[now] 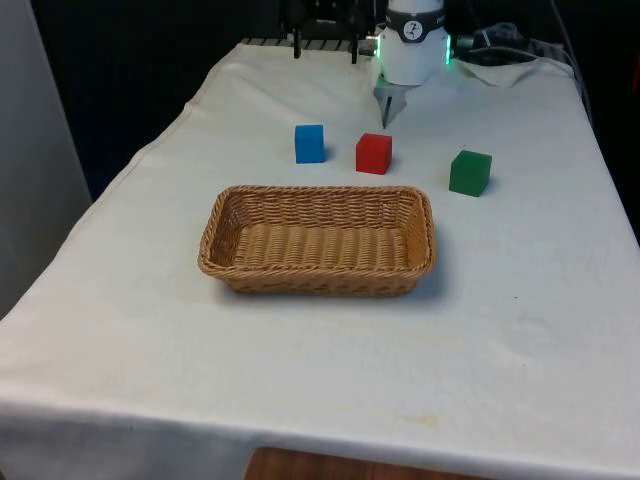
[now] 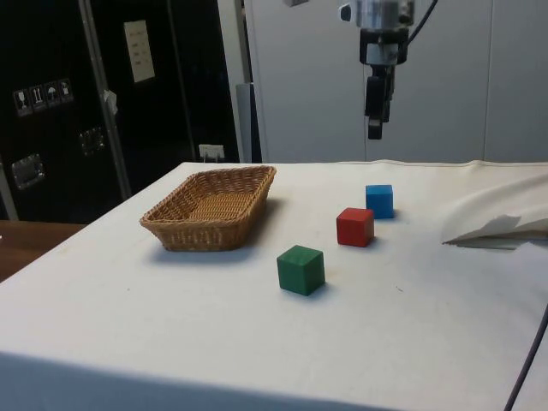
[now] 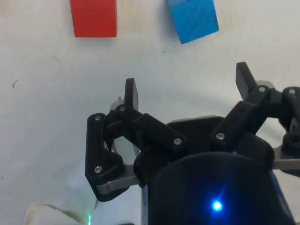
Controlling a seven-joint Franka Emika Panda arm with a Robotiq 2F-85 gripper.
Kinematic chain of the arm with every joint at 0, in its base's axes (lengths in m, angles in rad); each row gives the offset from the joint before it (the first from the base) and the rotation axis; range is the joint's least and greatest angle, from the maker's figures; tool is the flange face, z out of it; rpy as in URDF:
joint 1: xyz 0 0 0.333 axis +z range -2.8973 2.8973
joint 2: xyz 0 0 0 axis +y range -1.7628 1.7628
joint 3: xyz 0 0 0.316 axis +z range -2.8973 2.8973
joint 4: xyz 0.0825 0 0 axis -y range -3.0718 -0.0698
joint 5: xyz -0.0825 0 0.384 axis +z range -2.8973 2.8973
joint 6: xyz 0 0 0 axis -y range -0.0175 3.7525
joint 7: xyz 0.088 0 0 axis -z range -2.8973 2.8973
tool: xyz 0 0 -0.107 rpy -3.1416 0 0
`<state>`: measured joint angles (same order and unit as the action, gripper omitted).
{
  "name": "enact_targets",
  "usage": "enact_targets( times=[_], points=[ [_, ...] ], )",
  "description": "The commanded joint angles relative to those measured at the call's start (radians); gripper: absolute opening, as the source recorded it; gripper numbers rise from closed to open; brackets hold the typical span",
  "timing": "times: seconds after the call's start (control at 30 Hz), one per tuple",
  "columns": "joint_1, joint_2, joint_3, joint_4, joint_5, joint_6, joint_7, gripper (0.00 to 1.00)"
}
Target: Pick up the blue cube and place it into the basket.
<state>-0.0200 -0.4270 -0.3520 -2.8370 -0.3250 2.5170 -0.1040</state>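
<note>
White arm (image 1: 413,45), black gripper (image 3: 187,93) w/ silver screws, linkage fingers (image 3: 131,93).

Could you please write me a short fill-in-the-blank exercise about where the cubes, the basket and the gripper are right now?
1. The red cube sits between the blue cube and the ____ cube.
2. The wicker basket holds ____ cubes.
3. The gripper hangs above the cloth with its fingers ____.
4. In the front view, the blue cube is on the red cube's ____.

Missing words: green; no; open; left
</note>
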Motion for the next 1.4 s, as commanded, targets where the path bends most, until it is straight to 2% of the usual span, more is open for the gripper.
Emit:
enact_targets(
  times=[0.0,0.03,0.1,0.27,0.3,0.33,0.57,0.63,0.7,0.9,0.93,1.17,1.2,1.23,1.37],
  points=[
    [0.000,0.006,-0.003,-0.007,0.000,0.022,-0.002,1.00],
    [-0.007,0.021,-0.007,-0.012,-0.012,0.063,-0.005,1.00],
    [-0.007,0.028,-0.010,-0.014,-0.011,0.074,-0.007,1.00],
    [-0.004,0.083,-0.021,-0.020,-0.007,0.153,-0.011,1.00],
    [-0.001,0.087,-0.021,-0.018,0.000,0.146,-0.014,1.00],
    [-0.004,0.101,-0.022,-0.022,-0.006,0.177,-0.011,1.00],
    [-0.002,0.164,-0.032,-0.029,-0.001,0.251,-0.016,1.00],
    [-0.001,0.164,-0.029,-0.024,0.000,0.234,-0.014,1.00],
    [-0.001,0.186,-0.035,-0.031,0.000,0.274,-0.018,1.00],
    [0.000,0.226,-0.050,-0.030,0.003,0.316,-0.038,1.00],
    [-0.001,0.228,-0.045,-0.026,0.000,0.304,-0.030,1.00],
    [0.004,0.250,-0.079,-0.024,0.010,0.334,-0.085,1.00],
    [-0.001,0.246,-0.071,-0.020,0.001,0.316,-0.071,1.00],
    [0.005,0.253,-0.082,-0.023,0.011,0.334,-0.091,1.00],
    [0.006,0.265,-0.092,-0.019,0.013,0.336,-0.114,1.00]
  ],
)
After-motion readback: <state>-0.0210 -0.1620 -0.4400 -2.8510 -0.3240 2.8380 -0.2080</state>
